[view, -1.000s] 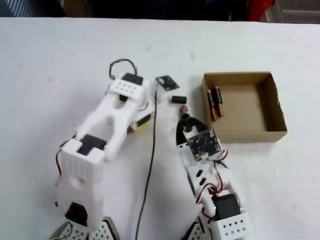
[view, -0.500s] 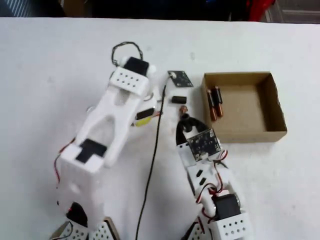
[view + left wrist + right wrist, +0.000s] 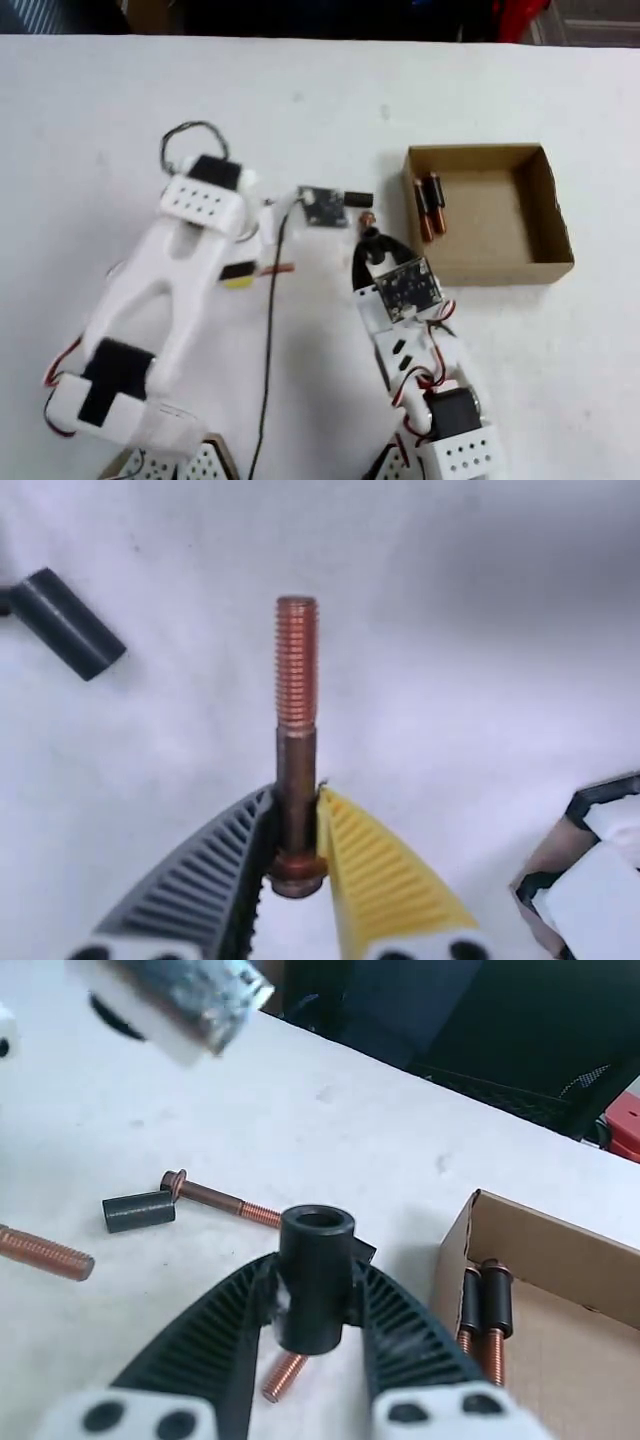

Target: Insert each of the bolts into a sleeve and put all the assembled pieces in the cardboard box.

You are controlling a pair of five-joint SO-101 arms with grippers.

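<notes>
Left gripper (image 3: 296, 802) has its fingers pinched tight on a copper bolt (image 3: 297, 680), gripping the smooth shank right above the head, so the whole threaded end sticks out free in front. Good place to hold it: that leaves all the length that has to enter. From the high view the bolt hangs over the table (image 3: 150, 100), between the two arms, tip pointing across toward the right arm.

Right gripper (image 3: 316, 1274) is clamped on a black sleeve (image 3: 317, 1250), fingers around its middle, the open bore facing up and unobstructed. It sits close beside the near corner of the cardboard box (image 3: 490, 225), where two assembled pieces (image 3: 428, 205) already lie against the wall nearest the arms.

Both parts look small, light and completely rigid, so nothing will flex to forgive a bad line-up. The shank looks smooth and likely slippery; held so near the head, the long free end could swing if the tip catches the rim. The round sleeve may twist in the ribbed pads under a sideways push, so the entry wants to be straight and gentle.

Out on the table, a spare sleeve (image 3: 138, 1210) lies just beside a loose bolt (image 3: 215, 1198), ready for another round.
</notes>
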